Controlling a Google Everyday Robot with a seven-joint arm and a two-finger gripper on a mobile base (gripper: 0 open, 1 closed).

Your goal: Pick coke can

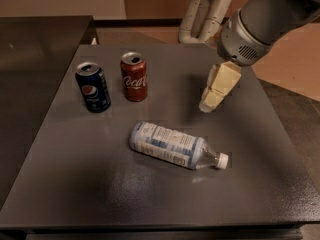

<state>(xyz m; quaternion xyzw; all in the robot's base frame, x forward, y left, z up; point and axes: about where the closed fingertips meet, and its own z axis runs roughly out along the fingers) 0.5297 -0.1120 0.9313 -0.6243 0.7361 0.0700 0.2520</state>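
Observation:
The coke can (133, 77) is red with white script and a silver top. It stands upright at the back left of the dark table (100, 184). My gripper (209, 103) hangs from the arm at the upper right, above the table and well to the right of the can, apart from it. It holds nothing that I can see.
A dark blue Pepsi can (93, 87) stands just left of the coke can. A clear plastic water bottle (172, 145) lies on its side in the middle of the table, cap pointing right. A second dark table (35, 49) adjoins at the left.

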